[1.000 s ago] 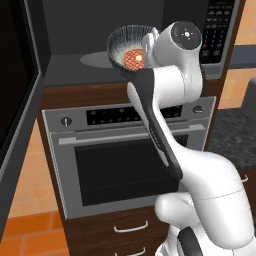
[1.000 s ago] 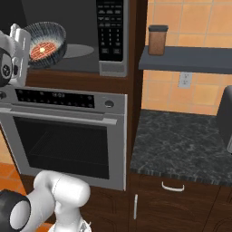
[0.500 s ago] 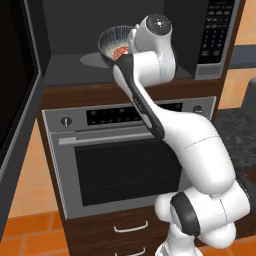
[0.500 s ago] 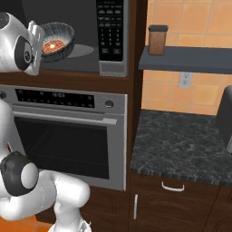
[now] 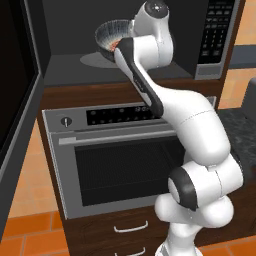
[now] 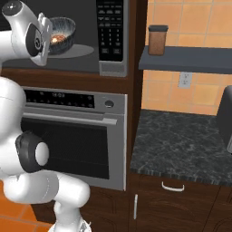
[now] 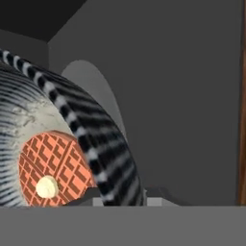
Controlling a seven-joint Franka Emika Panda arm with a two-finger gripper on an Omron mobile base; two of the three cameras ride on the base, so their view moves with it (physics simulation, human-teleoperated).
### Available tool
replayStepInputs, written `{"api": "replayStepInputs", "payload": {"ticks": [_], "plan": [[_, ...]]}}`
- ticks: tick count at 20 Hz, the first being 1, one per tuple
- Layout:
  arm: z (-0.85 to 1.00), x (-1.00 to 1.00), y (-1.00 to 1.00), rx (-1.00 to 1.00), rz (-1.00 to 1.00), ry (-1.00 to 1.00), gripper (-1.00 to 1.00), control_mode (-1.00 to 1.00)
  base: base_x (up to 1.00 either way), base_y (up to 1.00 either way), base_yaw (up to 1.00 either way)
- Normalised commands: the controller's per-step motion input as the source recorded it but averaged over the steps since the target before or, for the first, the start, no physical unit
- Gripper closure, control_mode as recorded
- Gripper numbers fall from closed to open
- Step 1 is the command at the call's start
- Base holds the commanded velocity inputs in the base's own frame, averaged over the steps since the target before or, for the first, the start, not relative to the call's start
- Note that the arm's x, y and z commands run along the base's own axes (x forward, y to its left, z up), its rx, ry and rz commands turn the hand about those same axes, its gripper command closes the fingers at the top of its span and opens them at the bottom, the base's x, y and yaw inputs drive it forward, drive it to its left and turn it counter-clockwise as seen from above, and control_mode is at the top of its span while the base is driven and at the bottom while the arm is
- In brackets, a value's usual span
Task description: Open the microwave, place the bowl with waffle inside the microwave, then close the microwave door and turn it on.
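Note:
The microwave [image 5: 218, 30] stands open, its black glass door [image 5: 15, 100] swung out to the left. My gripper [image 6: 46, 28] is shut on the rim of the ribbed dark grey bowl [image 5: 111, 36], which hangs tilted inside the cavity just above the round turntable [image 5: 92, 60]. The waffle [image 6: 56, 39] lies in the bowl. In the hand view the bowl's striped rim [image 7: 98, 144] curves close in front of me, and the orange grid waffle [image 7: 53, 166] leans against its inside with a pale dab on it. The cavity's grey back wall is behind.
A steel oven [image 5: 125, 160] with a bar handle sits under the microwave. To the right a dark stone counter [image 6: 181, 140] runs below a shelf carrying a brown jar [image 6: 156, 40]. The keypad strip [image 6: 111, 27] borders the cavity on the right.
The arm has reached further in and carried the bowl deeper into the microwave cavity, over the turntable. The wrist has turned; the bowl stays gripped and tilted.

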Motion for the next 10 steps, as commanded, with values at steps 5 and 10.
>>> {"api": "replayStepInputs", "payload": {"ticks": [5,10], "plan": [[-0.03,0.2,-0.09,0.02,-0.06,0.0,1.0,-1.0,0.0,0.0,0.0],[-0.22,0.63,0.0,0.01,0.0,0.08,1.0,-1.0,0.0,0.0,0.0]]}}
